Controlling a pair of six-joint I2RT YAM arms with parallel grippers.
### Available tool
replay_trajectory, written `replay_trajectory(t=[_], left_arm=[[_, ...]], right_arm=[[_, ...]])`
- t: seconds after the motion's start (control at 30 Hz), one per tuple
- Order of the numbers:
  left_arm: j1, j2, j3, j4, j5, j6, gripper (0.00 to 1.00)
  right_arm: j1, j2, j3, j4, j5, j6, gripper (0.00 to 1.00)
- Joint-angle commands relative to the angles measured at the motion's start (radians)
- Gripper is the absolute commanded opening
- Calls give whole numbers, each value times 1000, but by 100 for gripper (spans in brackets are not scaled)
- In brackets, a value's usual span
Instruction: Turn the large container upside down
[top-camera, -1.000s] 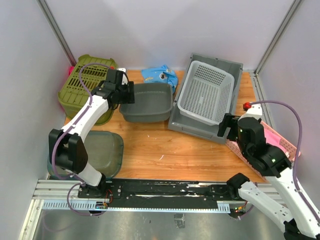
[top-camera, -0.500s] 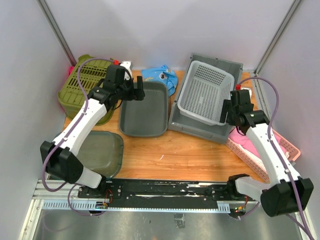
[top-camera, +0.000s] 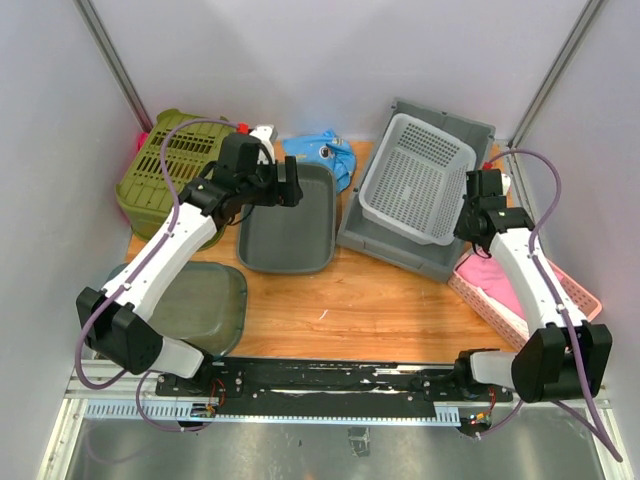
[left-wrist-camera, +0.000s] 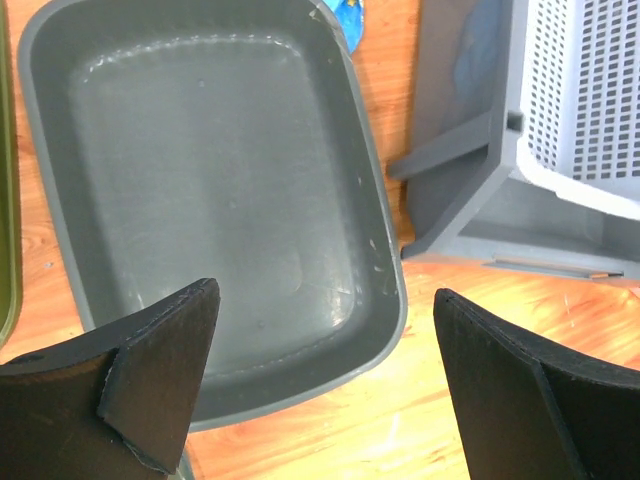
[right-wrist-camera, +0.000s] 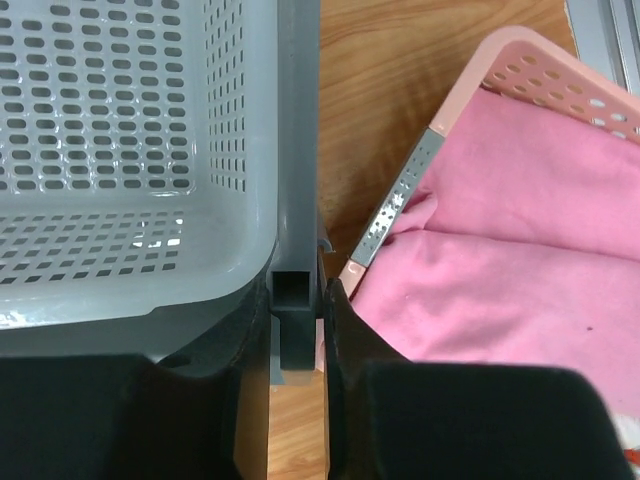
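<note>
1. Right gripper (right-wrist-camera: 298, 335) is clamped on the right rim of the large grey container (top-camera: 388, 243), which sits open side up at the table's far right.
2. White perforated basket (top-camera: 415, 175) sits inside it.
3. Left gripper (left-wrist-camera: 320, 330) has its jaws wide apart above the dark grey tub (left-wrist-camera: 210, 190).
4. Pink basket (right-wrist-camera: 520, 75) holds pink cloth (right-wrist-camera: 500, 270), just beside the container.

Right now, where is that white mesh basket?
The white basket sits inside the large grey container, back right in the top view, between the dark tub and pink basket.
</note>
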Motion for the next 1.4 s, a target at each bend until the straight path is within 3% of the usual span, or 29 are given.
replay_trajectory(t=[0.0, 0.2, 0.4, 0.53, 0.67, 0.8, 1.13, 1.27, 1.37], left_arm=[[-30, -3, -2, -2, 5, -13, 93], [-42, 1, -7, -1, 5, -17, 93], [-68, 23, -2, -5, -13, -10, 93], [-108, 43, -10, -26, -84, -4, 95], [-132, 61, -42, -29, -174, -31, 95], [-187, 108, -61, -19, -252, -94, 96], [-380, 399, 30, 60, -479, -315, 93], [-380, 515, 75, 83, -509, -333, 81], [-380, 576, 114, 74, -519, -316, 66]], right_arm=[[-96, -42, -17, 42, 93, 273, 1], [-98, -158, -84, 51, 269, 478, 1], [-100, -95, -48, 57, 315, 633, 1], [-99, -3, 68, 31, 209, 532, 26], [-98, -20, 77, 24, 127, 446, 62], [-98, -116, 23, 74, 44, 335, 78], [-98, -433, -86, -52, -45, 146, 79], [-98, -550, -91, -109, -74, 99, 78], [-98, -608, -85, -162, -54, 72, 77]])
